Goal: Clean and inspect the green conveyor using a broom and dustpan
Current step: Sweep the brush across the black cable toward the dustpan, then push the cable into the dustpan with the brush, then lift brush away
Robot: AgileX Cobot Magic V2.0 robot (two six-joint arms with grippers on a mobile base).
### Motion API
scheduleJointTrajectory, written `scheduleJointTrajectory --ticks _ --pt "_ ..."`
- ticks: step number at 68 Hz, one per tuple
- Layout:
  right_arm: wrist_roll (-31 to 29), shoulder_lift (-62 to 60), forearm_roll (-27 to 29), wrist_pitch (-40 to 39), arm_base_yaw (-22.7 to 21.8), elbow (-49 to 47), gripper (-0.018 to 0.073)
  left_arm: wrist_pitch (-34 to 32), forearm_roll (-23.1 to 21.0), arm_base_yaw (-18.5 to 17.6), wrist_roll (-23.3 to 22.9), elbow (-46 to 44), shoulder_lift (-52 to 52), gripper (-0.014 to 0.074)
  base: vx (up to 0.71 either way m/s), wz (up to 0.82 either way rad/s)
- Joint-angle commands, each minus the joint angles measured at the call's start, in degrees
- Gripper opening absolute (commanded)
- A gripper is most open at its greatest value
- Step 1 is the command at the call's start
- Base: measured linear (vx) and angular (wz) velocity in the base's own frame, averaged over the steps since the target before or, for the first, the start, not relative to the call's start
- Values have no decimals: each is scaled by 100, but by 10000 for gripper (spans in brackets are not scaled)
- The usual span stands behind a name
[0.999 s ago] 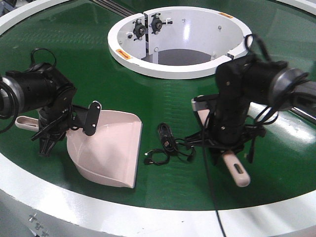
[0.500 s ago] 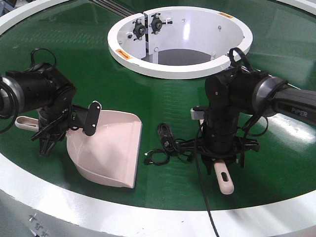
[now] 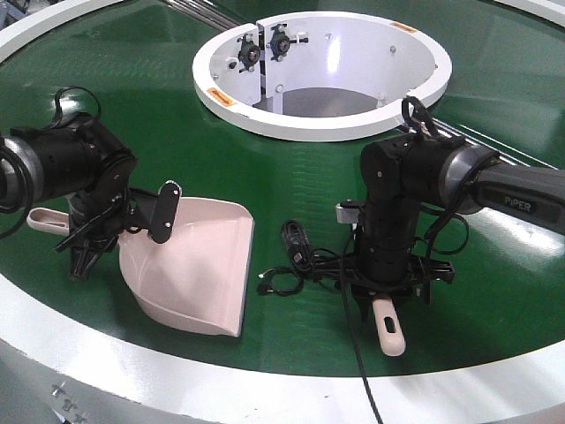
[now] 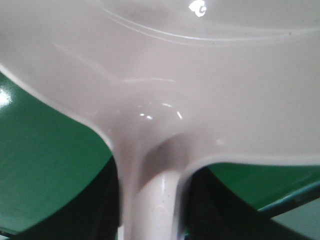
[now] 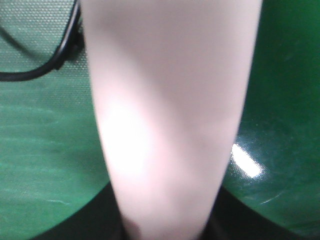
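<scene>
Right now, front view: the green conveyor (image 3: 132, 106) fills the frame, w/ its white hub (image 3: 318, 124) at 12 o'clock and the white outer rim (image 3: 177, 371) curving along 6-7 o'clock. The dustpan (image 3: 199, 265) sits on the belt at approx 8 o'clock, wide mouth facing 3 o'clock, handle running out toward 9 o'clock. The left gripper (image 3: 86, 237) is clamped on that handle, and the handle's end pokes out past it. Left wrist cam agrees: the dustpan (image 4: 200, 90) fills the top, and its handle drops to 6 o'clock w/ dark fingers (image 4: 107, 210) pressed against both sides, green conveyor (image 4: 45, 170) underneath.

The broom (image 3: 389, 325) is at approx 5 o'clock, slotted handle end pointing to 6 o'clock, head end mostly hidden behind the arm. The right gripper (image 3: 385, 299) points down, closed round the broom handle. In the right wrist cam the broom (image 5: 165, 125) is a blurred pale bar through the centre, green conveyor (image 5: 40, 150) either side.

A black cable (image 3: 300, 256) lies in loose loops on the belt btwn dustpan mouth and broom, near the right gripper's 9 o'clock side; can't tell if the bristles touch it. Same black cable (image 5: 50, 65) shows at 10 o'clock in the right wrist cam
</scene>
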Motion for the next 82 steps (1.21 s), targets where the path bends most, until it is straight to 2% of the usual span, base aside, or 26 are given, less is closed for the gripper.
scheduleJointTrajectory --ticks 1,18,34,48,61,82 --pt "-5 -194 39 447 26 -162 -3 11 122 -30 -26 -163 -284 -6 0 0" --pt "-29 -106 218 363 80 -191 -3 11 122 -30 -26 -163 -284 -6 0 0" --pt "-75 143 311 470 284 -814 -3 11 115 -30 -26 -163 -284 -6 0 0" --pt "-137 585 820 470 428 -1208 -3 6 116 -30 -26 -163 -284 -6 0 0" --pt "-251 935 871 470 794 -1494 -3 12 116 -30 -26 -163 -284 -6 0 0" --pt "-623 1483 1579 470 1349 -2924 -3 12 116 -30 -26 -163 -284 -6 0 0"
